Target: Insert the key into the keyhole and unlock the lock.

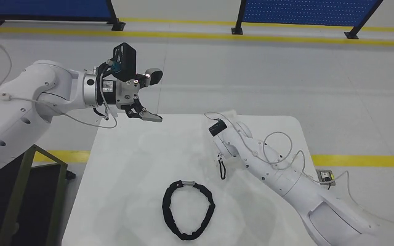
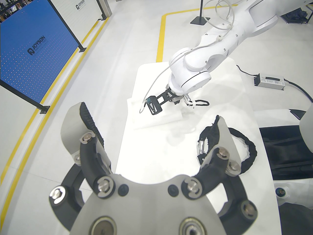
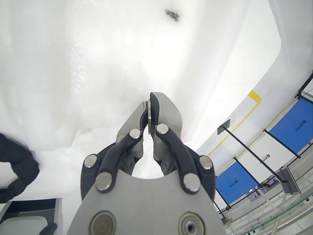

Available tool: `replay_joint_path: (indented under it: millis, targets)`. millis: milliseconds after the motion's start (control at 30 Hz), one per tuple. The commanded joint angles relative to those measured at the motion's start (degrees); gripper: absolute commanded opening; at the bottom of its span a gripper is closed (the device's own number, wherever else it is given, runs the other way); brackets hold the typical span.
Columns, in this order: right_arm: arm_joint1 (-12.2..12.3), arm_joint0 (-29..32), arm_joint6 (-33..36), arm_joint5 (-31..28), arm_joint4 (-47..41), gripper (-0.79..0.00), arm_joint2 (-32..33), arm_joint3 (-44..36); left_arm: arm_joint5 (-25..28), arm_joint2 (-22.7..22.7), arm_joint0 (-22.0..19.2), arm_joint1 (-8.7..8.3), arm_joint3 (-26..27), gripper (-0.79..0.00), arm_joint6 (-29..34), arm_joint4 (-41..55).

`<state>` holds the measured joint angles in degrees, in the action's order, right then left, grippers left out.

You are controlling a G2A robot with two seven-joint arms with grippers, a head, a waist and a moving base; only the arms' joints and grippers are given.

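The lock is a loop of chain in a black fabric sleeve [image 1: 188,209] with a silvery lock body [image 1: 186,183], lying near the front of the white table [image 1: 123,184]. In the left wrist view the loop [image 2: 245,145] lies behind one finger. My right gripper [image 3: 149,103] is shut on a thin flat metal key [image 3: 148,117], low over a white pad. The key's black strap [image 1: 220,168] hangs under the right wrist, a short way behind the lock and to its right. My left gripper [image 1: 148,95] hovers open and empty above the table's far left corner.
A white foam pad [image 2: 156,117] lies on the far half of the table, under the right gripper. A power supply with cables [image 2: 269,80] sits on the floor beside the table. Blue barrier panels [image 1: 308,11] stand well behind. A dark frame [image 1: 24,184] stands left of the table.
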<state>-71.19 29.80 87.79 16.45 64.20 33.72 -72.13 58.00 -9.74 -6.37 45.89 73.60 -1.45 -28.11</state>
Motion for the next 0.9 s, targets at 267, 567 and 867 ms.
replay_joint_path:
  millis: [267,567,867]
  targets:
    - [1.07,3.40,-4.25,2.17,-5.68,-0.785,8.77,-3.20,0.00,0.00,0.00,0.00,0.00,0.000,0.00,0.00]
    - [2.79,9.41,-6.18,6.22,-1.15,-0.785,15.51,-5.39,0.00,0.00,0.00,0.00,0.00,0.000,0.00,0.00]
    - [0.53,8.52,-1.00,1.06,15.32,-0.785,12.13,-2.23,0.00,0.00,0.00,0.00,0.00,0.000,0.00,0.00]
